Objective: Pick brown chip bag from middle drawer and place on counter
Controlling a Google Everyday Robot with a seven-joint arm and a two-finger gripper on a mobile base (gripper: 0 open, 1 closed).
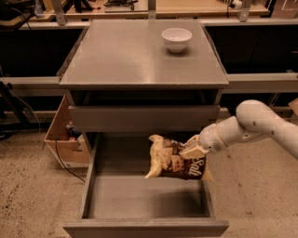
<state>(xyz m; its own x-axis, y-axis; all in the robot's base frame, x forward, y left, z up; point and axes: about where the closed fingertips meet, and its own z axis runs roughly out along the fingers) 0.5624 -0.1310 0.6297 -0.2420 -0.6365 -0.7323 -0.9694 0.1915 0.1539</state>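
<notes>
The brown chip bag [176, 159] hangs in the air above the open middle drawer [144, 197], clear of its floor. My gripper [193, 149] is shut on the bag's upper right edge, and the white arm reaches in from the right. The drawer is a long grey tray pulled out toward the camera, and nothing else lies in it. The grey counter [125, 53] is the cabinet top above, well higher than the bag.
A white bowl [176, 39] stands at the counter's back right. A shorter closed drawer front [143, 118] sits just above and behind the bag. A cardboard box [65, 135] stands on the floor left of the cabinet. A tan wooden tabletop [195, 6] runs behind.
</notes>
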